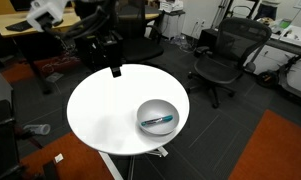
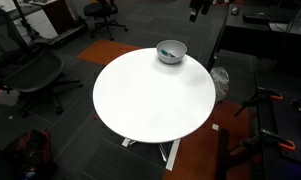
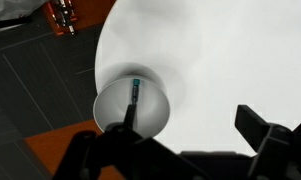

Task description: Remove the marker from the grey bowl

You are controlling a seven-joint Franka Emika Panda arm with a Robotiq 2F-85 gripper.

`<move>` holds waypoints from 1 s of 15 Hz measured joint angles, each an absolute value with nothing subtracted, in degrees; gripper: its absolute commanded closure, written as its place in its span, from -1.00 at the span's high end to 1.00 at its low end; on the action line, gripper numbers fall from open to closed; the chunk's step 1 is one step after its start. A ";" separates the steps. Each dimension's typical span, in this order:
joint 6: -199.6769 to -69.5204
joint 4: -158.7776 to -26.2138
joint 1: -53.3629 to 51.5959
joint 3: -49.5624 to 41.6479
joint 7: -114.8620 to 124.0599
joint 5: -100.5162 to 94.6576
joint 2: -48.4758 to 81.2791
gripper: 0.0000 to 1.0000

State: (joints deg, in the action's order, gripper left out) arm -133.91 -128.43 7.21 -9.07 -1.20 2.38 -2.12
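The grey bowl (image 1: 158,116) stands near one edge of the white round table (image 1: 100,110). The teal-blue marker (image 1: 158,121) lies inside it. Both also show in the wrist view, where the marker (image 3: 135,92) lies in the bowl (image 3: 110,105) with its teal end up. In an exterior view the bowl (image 2: 171,51) sits at the table's far edge, and the marker can be seen inside it. My gripper (image 1: 114,68) hangs above the bowl's side of the table. In the wrist view the gripper (image 3: 190,122) is open and empty.
Black office chairs (image 1: 225,55) (image 2: 30,70) and desks stand around the table. Orange carpet (image 1: 280,150) lies beside the dark floor. A red object (image 3: 60,15) stands on the floor beyond the table edge.
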 measured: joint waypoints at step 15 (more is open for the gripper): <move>-142.98 -115.44 9.61 -10.20 5.33 3.02 20.19 1.00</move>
State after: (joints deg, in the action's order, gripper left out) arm -142.98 -115.44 9.61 -10.20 5.33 3.02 20.19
